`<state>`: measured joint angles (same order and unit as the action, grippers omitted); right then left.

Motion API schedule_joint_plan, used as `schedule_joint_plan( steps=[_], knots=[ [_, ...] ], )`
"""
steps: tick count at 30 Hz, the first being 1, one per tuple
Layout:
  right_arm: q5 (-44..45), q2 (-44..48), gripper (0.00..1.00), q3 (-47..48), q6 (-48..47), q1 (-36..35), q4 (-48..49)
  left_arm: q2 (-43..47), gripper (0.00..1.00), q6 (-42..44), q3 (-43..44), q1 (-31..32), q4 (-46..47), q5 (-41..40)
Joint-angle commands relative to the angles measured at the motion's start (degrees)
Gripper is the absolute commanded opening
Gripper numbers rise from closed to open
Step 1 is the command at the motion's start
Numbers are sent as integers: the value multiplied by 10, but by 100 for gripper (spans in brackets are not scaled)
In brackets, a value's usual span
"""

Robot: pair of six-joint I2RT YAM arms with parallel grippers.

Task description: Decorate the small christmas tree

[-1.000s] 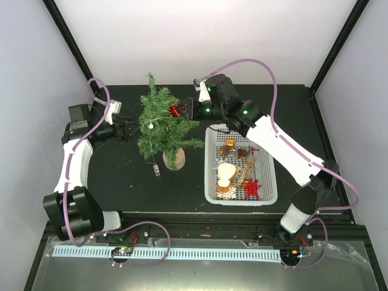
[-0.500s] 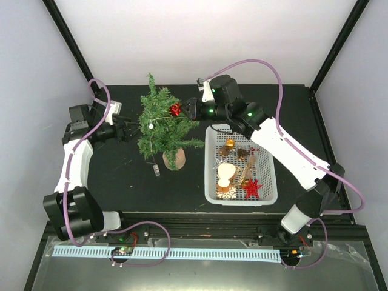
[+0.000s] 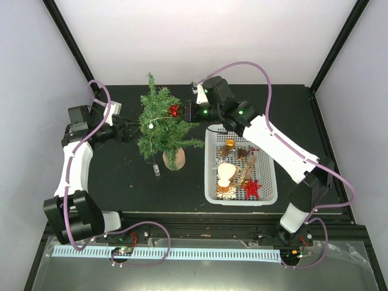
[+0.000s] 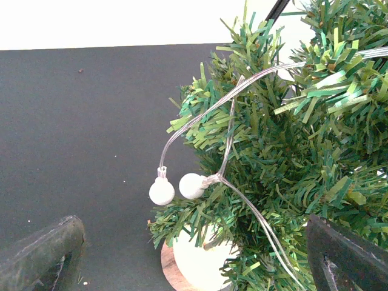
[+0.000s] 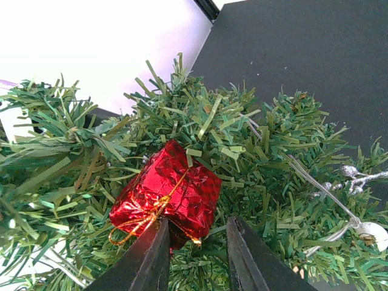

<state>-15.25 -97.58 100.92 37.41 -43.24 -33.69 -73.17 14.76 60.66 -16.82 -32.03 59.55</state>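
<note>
My right jaws stand narrow, red gift ornament [image 5: 167,194] at their tips; grip unclear. My left jaws gape wide, small christmas tree [image 4: 285,157] ahead.

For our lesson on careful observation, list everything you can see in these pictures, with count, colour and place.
small christmas tree: one, dark green with brown base, standing left of the basket
gift-box ornament: one, shiny red with gold string, on the tree's upper branches
bulbs: two seen, white, on clear wire in the tree
basket: one, white, right of the tree
star: one, red, in the basket's near end
other ornaments: several, cream, gold and brown, in the basket
table: one, black
left gripper: black, open, left of the tree
right gripper: black, at the gift-box ornament, grip unclear
</note>
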Motion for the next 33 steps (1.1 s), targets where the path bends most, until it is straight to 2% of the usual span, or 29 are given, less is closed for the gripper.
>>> schedule_joint_plan(
  steps=[1,10,15,19,22,25,29,33],
  knots=[
    [8,13,27,13,-7,3,5,7,99,3,2,-4,11,-3],
    [28,56,30,-6,-8,11,11,6,99,3,2,-4,15,-5],
    [30,79,35,-31,-6,22,18,7,99,3,2,-4,14,-6],
    [83,93,37,-53,-10,34,-21,9,99,4,3,-5,13,-17],
    [132,105,37,-105,-8,55,-57,18,99,-2,0,-9,21,-42],
    [143,106,36,-168,-7,88,-85,28,99,-18,-6,-13,40,-76],
    [171,108,36,-262,-11,115,-65,34,99,-35,-10,-14,60,-93],
    [163,87,36,-308,-13,145,-39,31,99,-40,-9,-14,60,-91]
  ],
)
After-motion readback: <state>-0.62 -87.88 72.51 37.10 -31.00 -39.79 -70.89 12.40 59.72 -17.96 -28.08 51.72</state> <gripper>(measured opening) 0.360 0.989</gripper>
